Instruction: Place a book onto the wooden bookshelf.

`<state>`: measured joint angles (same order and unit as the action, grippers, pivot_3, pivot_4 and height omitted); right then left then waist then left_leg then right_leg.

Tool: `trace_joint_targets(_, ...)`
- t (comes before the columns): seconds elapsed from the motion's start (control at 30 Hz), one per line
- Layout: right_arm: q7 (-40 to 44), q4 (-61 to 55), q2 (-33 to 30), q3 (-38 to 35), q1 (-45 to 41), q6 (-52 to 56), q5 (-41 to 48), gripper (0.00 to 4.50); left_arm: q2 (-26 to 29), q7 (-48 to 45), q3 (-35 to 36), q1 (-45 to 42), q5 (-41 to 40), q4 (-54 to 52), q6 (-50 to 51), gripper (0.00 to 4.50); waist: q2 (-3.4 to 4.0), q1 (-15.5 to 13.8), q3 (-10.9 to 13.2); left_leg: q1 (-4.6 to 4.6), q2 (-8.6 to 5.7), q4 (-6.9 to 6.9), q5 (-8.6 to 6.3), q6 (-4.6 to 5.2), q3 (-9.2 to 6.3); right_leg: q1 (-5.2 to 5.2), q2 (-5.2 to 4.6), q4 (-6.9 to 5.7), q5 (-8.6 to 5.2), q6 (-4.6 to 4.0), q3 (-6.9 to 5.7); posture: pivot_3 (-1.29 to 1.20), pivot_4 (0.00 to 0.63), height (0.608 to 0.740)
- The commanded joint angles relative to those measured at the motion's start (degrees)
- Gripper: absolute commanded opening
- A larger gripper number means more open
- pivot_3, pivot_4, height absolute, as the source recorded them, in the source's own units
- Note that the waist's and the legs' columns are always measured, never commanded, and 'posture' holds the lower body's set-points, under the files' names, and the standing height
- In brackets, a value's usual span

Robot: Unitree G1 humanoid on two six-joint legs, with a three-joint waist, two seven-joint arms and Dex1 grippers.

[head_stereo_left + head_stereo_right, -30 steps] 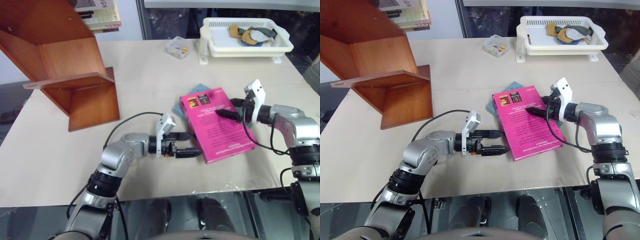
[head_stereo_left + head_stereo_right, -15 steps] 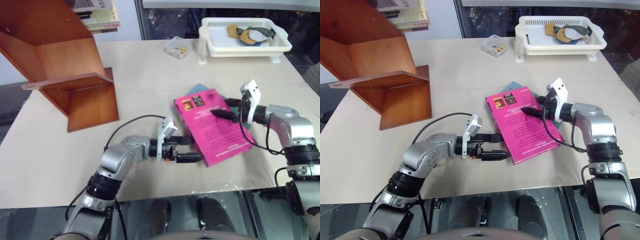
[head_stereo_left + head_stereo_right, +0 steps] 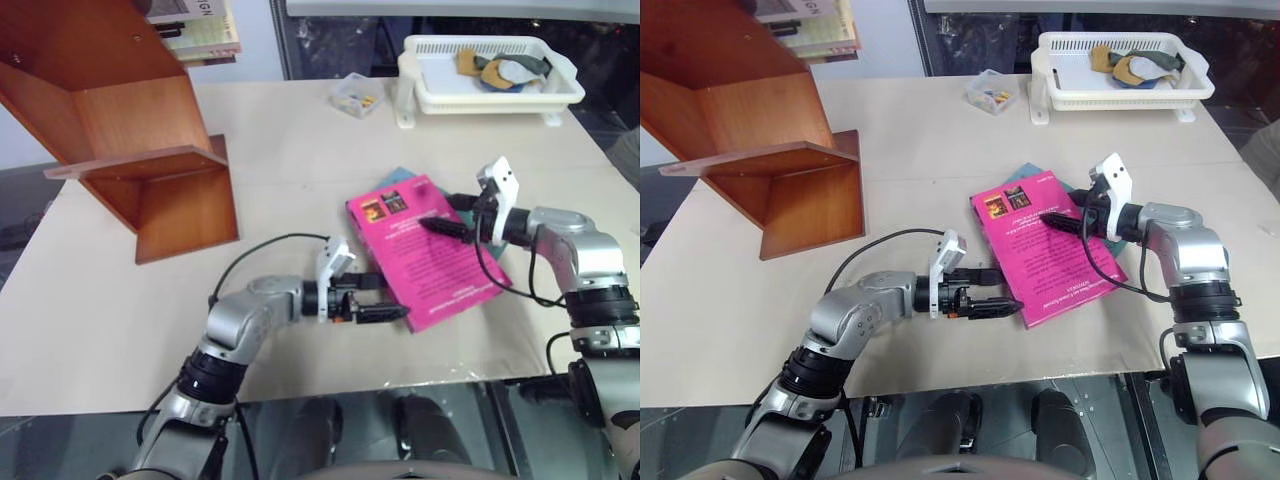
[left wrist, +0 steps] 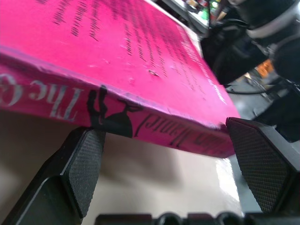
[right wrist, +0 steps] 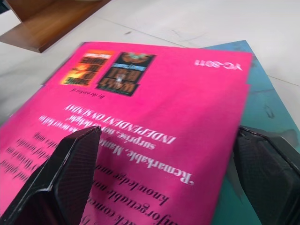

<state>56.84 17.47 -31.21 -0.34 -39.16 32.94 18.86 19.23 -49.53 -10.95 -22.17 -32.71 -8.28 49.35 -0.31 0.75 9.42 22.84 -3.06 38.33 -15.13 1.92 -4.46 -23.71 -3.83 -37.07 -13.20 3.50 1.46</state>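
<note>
The pink book [image 3: 425, 250] lies flat on the table with its printed back up, partly covering a teal book [image 5: 253, 93]. My left gripper [image 3: 387, 299] is open, low over the table, pointing at the book's spine [image 4: 70, 105] near its front corner; the spine spans the gap between the two fingers [image 4: 82, 168]. My right gripper [image 3: 443, 213] is open and reaches over the book's far right part, one finger above the pink cover [image 5: 154, 93], the other finger [image 5: 265, 161] over the teal book. The wooden bookshelf [image 3: 130, 120] stands at the far left.
A white basket tray [image 3: 490, 95] with small items sits at the far right, a small clear box [image 3: 355, 95] beside it. Pale books [image 3: 200, 25] rest on the shelf's top. The table's front edge [image 3: 330, 385] runs just behind the left arm.
The pink book has slid a little to the left, toward my left gripper, so its spine now sits at the left fingers. Both grippers stay open.
</note>
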Motion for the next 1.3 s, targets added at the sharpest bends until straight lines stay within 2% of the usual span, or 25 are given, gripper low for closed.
trace_joint_targets(0.03,0.7,-0.7,-0.6,0.8,0.3,-1.4,-0.6,4.49,-1.7,3.6,3.5,0.1,-3.4,-2.4,3.5,4.46,0.0,0.0,0.0,-0.01,0.0,0.0,0.0,0.0,0.0,0.0,0.0,-0.01,0.0,0.0,0.01,0.0,0.15,0.74)
trace_joint_targets(0.43,1.3,-0.1,-0.5,1.8,0.7,-2.6,-1.5,4.49,-7.5,15.3,14.7,-1.4,-11.9,0.1,13.7,4.46,-0.01,0.0,0.0,-0.04,0.0,0.02,0.01,-0.01,0.0,0.01,0.04,-0.06,0.0,0.0,0.01,0.0,0.15,0.74)
trace_joint_targets(0.87,3.0,-1.0,-0.2,2.1,1.2,-2.7,-1.3,4.49,-11.0,22.9,21.7,-5.2,-12.9,8.4,14.4,4.46,-0.01,-0.1,0.0,-0.05,-0.01,0.03,0.02,-0.03,0.0,0.01,0.12,-0.07,0.0,0.0,0.0,0.0,0.15,0.74)
trace_joint_targets(1.3,3.1,-1.6,-0.5,2.0,1.8,-2.7,-1.5,4.49,-15.9,31.8,31.9,-10.2,-20.1,13.7,17.8,4.46,-0.02,-0.1,0.0,-0.05,-0.01,0.04,0.02,-0.04,0.0,0.01,0.05,-0.07,0.0,0.0,0.0,0.0,0.15,0.74)
